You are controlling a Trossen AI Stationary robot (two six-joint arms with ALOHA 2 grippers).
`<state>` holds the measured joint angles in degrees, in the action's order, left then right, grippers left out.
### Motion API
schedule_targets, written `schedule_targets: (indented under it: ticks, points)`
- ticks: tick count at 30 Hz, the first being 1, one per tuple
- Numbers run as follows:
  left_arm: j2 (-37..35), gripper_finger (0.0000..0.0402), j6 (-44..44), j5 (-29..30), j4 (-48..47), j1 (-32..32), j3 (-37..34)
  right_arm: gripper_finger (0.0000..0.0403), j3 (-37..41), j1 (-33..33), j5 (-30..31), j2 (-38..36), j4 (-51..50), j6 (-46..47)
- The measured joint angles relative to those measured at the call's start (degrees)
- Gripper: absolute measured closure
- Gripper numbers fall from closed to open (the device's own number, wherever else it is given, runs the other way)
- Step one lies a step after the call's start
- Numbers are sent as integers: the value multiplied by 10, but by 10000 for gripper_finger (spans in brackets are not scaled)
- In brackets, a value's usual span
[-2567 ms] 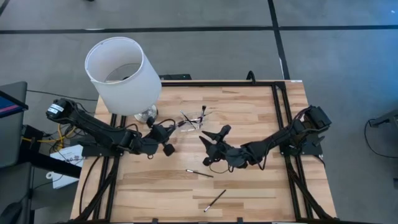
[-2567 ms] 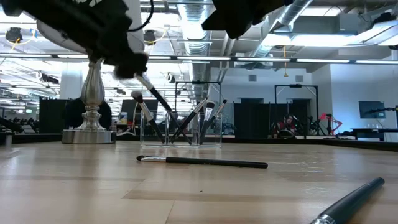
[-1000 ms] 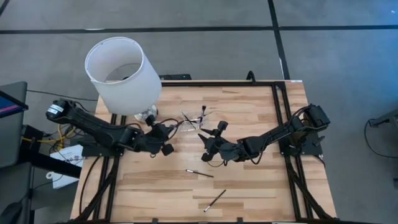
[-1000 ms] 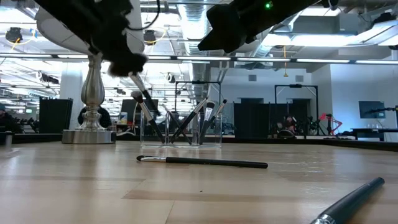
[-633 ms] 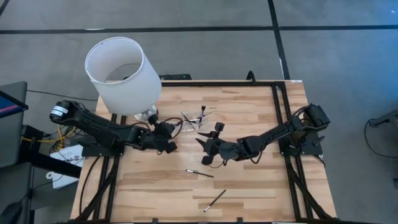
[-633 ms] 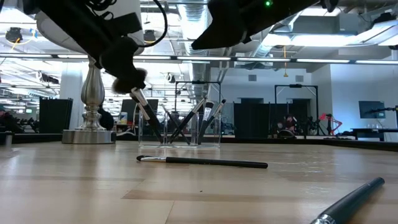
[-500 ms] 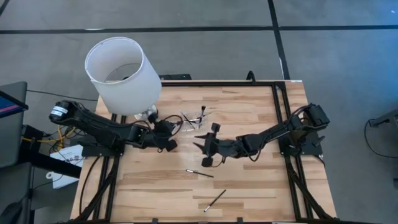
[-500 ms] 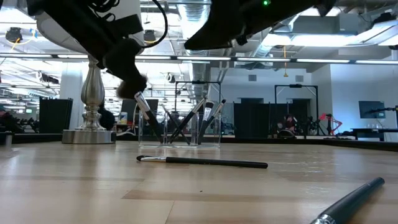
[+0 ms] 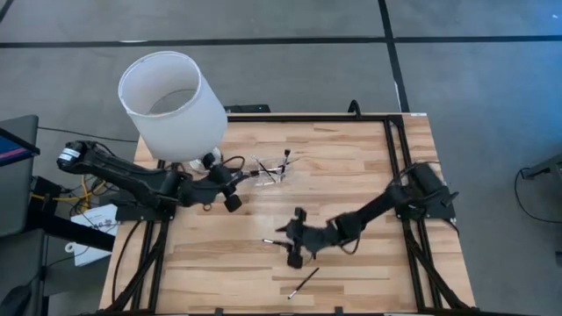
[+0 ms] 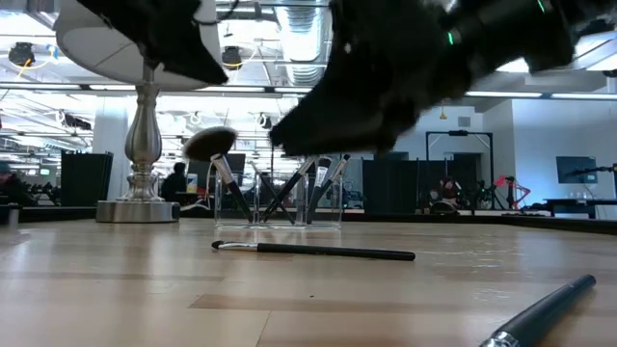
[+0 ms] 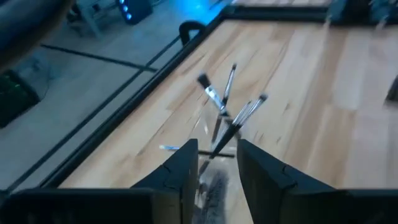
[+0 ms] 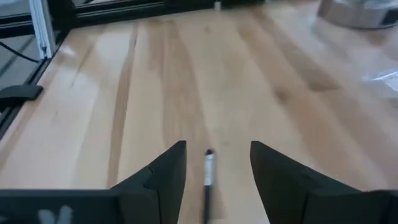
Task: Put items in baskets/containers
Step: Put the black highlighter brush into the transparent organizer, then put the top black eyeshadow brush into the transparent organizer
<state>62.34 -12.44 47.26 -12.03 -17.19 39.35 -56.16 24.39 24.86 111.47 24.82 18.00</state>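
Note:
The clear holder point(image 9: 272, 170) stands at the table's far middle with several black-handled brushes point(image 11: 225, 111) leaning in it. One with a fluffy head point(image 10: 209, 143) leans out toward my left gripper point(image 9: 230, 190), which hangs open just left of the holder, above it and clear of that brush. A slim brush point(image 9: 275, 242) lies flat on the table near the middle. My right gripper point(image 9: 293, 238) hovers low over it, open, one finger on each side of its silver end point(image 12: 208, 163), not touching. Another brush point(image 9: 304, 282) lies near the front edge.
A lamp with a big white shade point(image 9: 171, 105) on a silver base point(image 10: 140, 206) stands at the far left, just behind my left arm. The black frame rail point(image 9: 397, 158) runs along the table's right side. Bare wood lies between the two loose brushes.
My left gripper has opened and let go of the fluffy-headed brush, which now leans in the holder, and has risen a little. My right gripper has rolled, opened wider and come down toward the near edge, over the brush lying on the table.

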Motion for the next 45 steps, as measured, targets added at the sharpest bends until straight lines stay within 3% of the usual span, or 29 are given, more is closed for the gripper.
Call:
schedule_targets:
  ticks: [3,10,16,26,45]
  points:
    - [-26,293,2,-11,6,-7,0,234,-2,17,9,57,64,-10]
    - [-37,294,-1,-83,10,-8,0,249,-45,12,34,52,-32,-19]
    - [-21,294,-3,-102,20,-9,0,251,-50,-9,-24,51,-66,55]
    - [-20,294,34,-115,34,-21,0,259,-48,-25,-55,60,-78,90]
    - [-20,294,36,-115,35,-21,0,269,-49,-22,-39,60,-77,83]
